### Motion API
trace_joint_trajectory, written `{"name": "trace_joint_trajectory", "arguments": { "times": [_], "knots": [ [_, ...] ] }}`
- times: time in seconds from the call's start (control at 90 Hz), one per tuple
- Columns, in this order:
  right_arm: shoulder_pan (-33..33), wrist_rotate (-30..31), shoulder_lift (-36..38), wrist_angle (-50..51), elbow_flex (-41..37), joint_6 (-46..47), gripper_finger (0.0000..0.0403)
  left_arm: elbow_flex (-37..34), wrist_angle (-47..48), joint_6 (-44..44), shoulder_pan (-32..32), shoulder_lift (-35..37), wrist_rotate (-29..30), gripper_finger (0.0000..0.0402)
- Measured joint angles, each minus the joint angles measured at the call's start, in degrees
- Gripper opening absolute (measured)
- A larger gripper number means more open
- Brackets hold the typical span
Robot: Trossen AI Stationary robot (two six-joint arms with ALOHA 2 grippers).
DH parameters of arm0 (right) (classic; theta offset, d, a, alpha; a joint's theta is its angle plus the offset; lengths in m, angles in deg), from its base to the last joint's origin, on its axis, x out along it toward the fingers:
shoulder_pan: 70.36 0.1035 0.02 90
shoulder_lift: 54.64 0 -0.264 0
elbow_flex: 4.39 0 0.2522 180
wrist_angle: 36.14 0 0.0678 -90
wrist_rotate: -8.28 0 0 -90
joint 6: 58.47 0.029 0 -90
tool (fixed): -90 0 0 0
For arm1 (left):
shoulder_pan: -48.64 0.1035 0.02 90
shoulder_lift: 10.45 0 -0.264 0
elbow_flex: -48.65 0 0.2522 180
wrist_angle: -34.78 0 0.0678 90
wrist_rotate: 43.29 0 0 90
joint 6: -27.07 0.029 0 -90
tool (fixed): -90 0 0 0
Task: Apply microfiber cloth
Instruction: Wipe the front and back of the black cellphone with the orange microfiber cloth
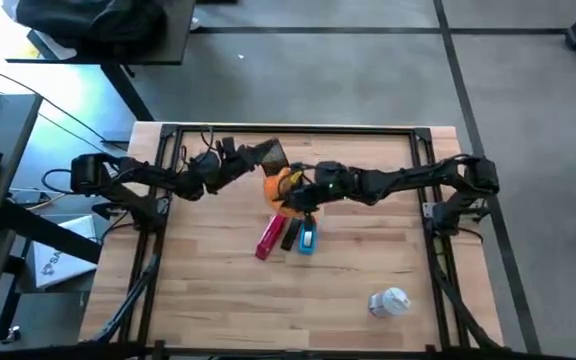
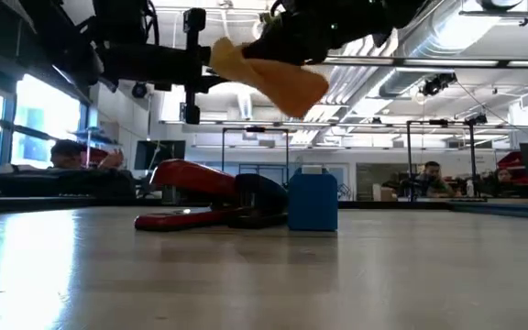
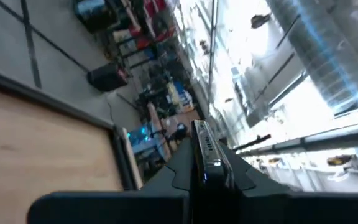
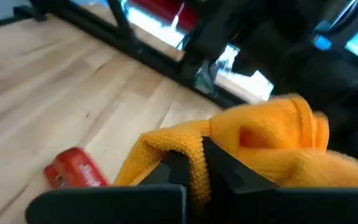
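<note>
A light wooden table [image 1: 218,300] with a plank top and a dark metal frame along its edges. Near the middle lie three small items side by side: a red bar-shaped object [image 1: 270,238] on the left, a black object [image 1: 290,235] touching it in the middle, and a small blue box-shaped object [image 1: 308,239] on the right. A small white-grey spray bottle [image 1: 390,301] lies on its side near the table's near right corner, well apart from them.

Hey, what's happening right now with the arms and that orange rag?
Right gripper shut on microfiber cloth, lifted off table. Left gripper holding dark flat object. Nothing in the way.
</note>
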Motion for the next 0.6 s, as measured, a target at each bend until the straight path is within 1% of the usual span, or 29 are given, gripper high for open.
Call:
{"name": "trace_joint_trajectory", "arguments": {
  "times": [0.122, 0.178, 0.222, 0.289, 0.356, 0.411, 0.5, 0.6],
  "knots": [
    [3.53, 2.47, 4.13, 4.98, -0.13, 1.01, 0.0, 0.0, 0.09, 3.31, -0.02, 0.0, 1.91, 0.0008],
    [4.98, 4.92, 7.2, 7.28, -0.11, 0.99, 0.0, 0.0, 0.92, 3.51, -0.22, 0.0, 2.34, 0.0008],
    [6.05, 8.57, 9.65, 9.31, -0.09, 0.83, 0.0, 0.0, 1.3, 3.71, -0.43, 0.0, 2.4, 0.0008],
    [6.95, 16.03, 12.89, 10.5, -0.09, -0.32, 0.0, 0.0, 1.53, 3.96, -1.33, 0.0, 3.14, 0.0008],
    [7.08, 22.16, 15.16, 9.01, -0.09, -3.81, 0.0, 0.0, 2.68, 4.27, -2.99, 0.04, 4.64, 0.0008],
    [6.65, 25.37, 15.82, 6.73, 0.02, -7.45, 0.0, 0.0, 3.46, 4.24, -4.46, 0.02, 5.58, 0.0008],
    [4.94, 25.62, 15.02, 2.81, 0.02, -12.35, 0.0, 0.01, 2.96, 4.28, -6.36, 0.02, 6.83, 0.0008],
    [2.08, 20.71, 12.53, -0.96, 0.02, -14.41, 0.0, 0.66, 3.35, 4.26, -7.68, 0.02, 7.95, 0.0008]
  ]
}}
